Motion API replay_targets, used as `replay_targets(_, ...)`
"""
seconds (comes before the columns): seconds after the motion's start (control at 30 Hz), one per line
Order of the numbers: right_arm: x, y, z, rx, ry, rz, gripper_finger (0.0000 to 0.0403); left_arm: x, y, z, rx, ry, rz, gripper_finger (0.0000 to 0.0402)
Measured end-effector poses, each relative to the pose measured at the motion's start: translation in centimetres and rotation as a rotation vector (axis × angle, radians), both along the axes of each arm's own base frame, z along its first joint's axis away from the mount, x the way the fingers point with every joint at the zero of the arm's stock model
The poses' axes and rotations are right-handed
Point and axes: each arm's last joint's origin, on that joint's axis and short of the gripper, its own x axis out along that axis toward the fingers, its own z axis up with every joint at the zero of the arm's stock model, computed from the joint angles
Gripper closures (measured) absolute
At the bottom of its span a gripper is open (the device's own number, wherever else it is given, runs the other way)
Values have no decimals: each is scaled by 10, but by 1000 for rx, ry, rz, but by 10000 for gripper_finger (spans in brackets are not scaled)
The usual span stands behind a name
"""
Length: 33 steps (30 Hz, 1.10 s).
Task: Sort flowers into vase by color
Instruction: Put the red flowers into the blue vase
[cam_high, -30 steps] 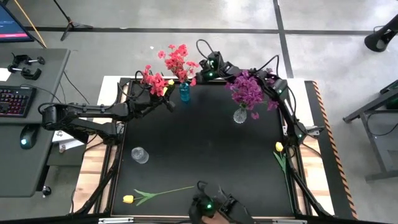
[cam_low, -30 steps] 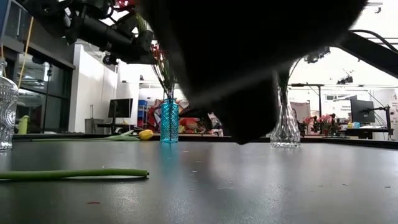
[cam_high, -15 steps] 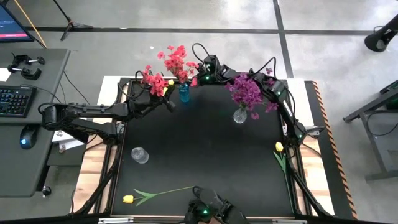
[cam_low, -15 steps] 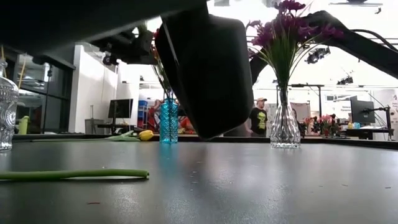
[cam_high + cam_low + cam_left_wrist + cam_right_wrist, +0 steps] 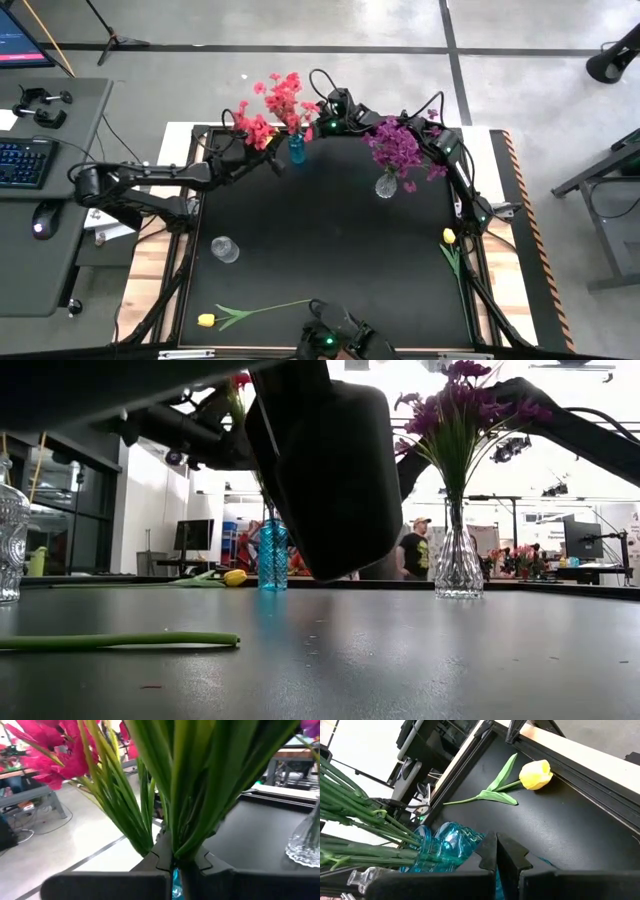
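My left gripper is shut on a bunch of red-pink flowers, raised just left of the blue vase. More red-pink flowers stand with their stems in that vase. My right gripper is shut and empty, close to the blue vase on its right. Purple flowers stand in a clear vase. Yellow tulips lie flat on the table: one near the front-left, one by the right edge, one beyond the blue vase. My left gripper pinches several green stems of the red-pink bunch between its two fingers, well below the blossoms. The stems fan out past the fingertips and the pink blossoms stand beyond them. The bunch is lifted clear of the table.
An empty clear glass vase stands on the table's left half. A long green stem lies near the front edge. A dark bulky object sits close in front of the low camera. A person stands in the room behind.
My left arm has swung toward the far edge, carrying the red-pink bunch a little closer to the blue vase. The dark object before the low camera has shifted aside, uncovering the purple flowers.
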Motion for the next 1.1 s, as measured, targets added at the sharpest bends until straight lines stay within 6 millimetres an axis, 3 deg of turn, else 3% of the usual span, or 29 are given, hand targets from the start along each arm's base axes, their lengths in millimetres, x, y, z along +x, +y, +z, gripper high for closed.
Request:
replay_targets(0.4, 0, 0, 0, -4, -2, -3, 403, 14, 15, -21, 3, -12, 7, 402)
replay_targets(0.67, 2, 2, 1, -10, -8, 12, 403, 22, 23, -49, -23, 95, 15, 402)
replay_targets(1.1, 3, 3, 2, -15, -17, 11, 403, 24, 27, -54, -14, 83, 29, 396)
